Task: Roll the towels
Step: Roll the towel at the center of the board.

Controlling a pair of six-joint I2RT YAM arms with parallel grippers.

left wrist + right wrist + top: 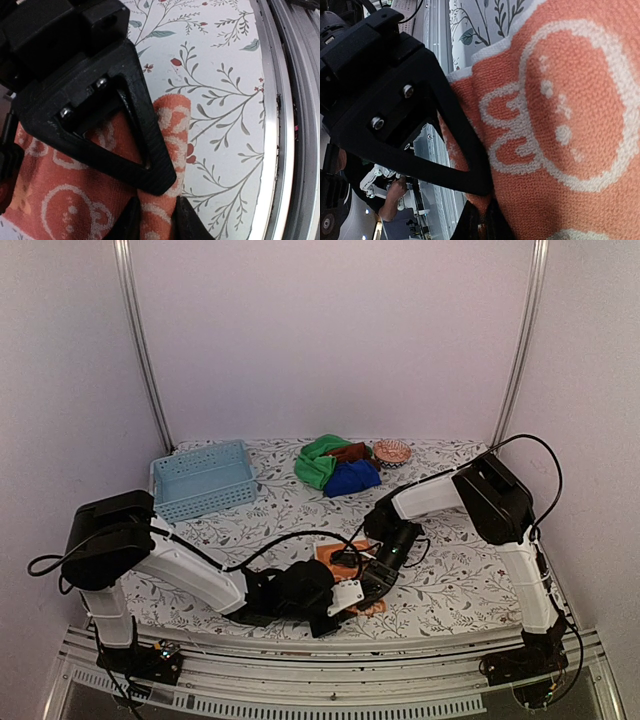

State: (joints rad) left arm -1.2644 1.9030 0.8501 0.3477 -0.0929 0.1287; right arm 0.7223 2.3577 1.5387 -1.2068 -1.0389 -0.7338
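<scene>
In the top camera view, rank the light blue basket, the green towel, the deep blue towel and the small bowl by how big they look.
1. light blue basket, clearly largest.
2. green towel and deep blue towel: about alike; they are heaped together and partly hidden, so not ranked.
3. small bowl, smallest.

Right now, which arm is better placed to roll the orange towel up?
Left, probably. The left gripper pinches a raised, rounded fold of the orange towel, so it looks ready to turn that fold over. The right gripper is shut on the same towel elsewhere, and is more likely steadying it.
</scene>
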